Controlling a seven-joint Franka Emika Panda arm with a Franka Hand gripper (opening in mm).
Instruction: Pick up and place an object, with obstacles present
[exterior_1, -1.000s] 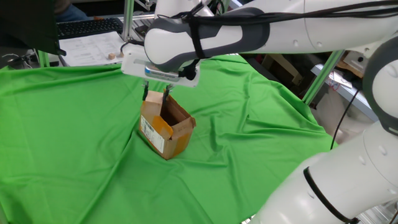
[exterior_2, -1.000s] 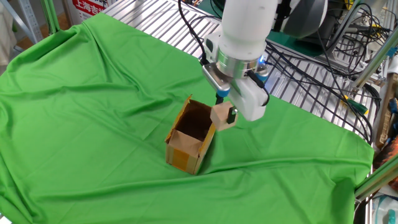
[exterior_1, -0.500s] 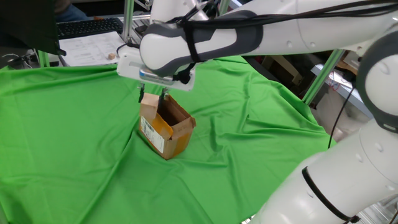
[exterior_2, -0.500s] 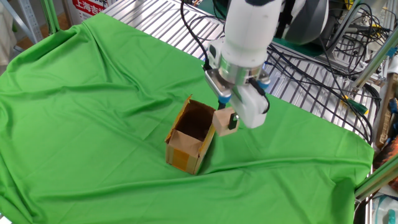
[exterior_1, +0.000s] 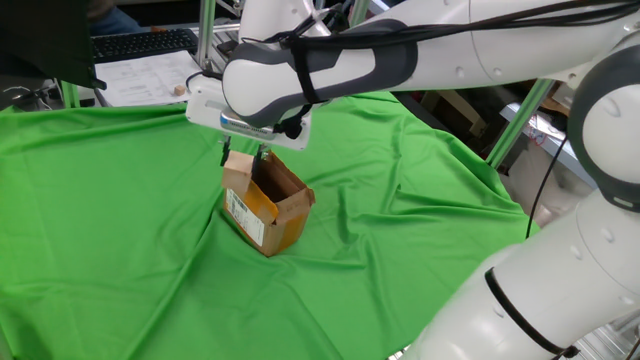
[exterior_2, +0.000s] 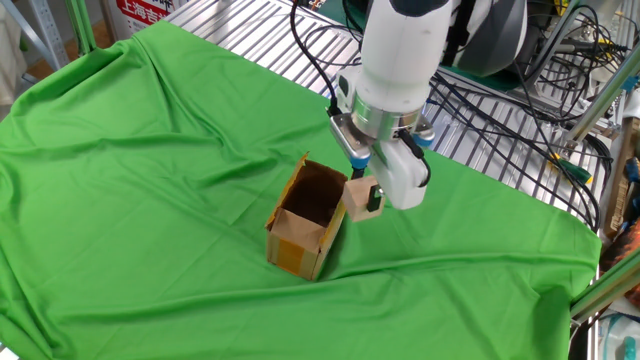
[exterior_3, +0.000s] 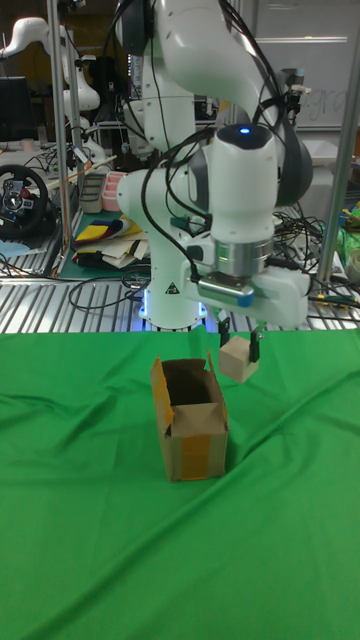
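Since the cardboard box (exterior_3: 190, 417) sits nearest on the green cloth (exterior_3: 180, 560) with its flaps up and looks light and flimsy, I'd guess any nudge would shove or tip it, so it's one to steer around. Just behind and above its rim, the wooden cube (exterior_3: 236, 359) hangs in the air beside the raised flap, pinched between the fingers of the gripper (exterior_3: 238, 350), jaws closed on opposite faces. It looks small, stiff and light, plain flat sides, so squeezing two parallel faces mid-height seems the right hold, though smooth wood could twist if bumped.
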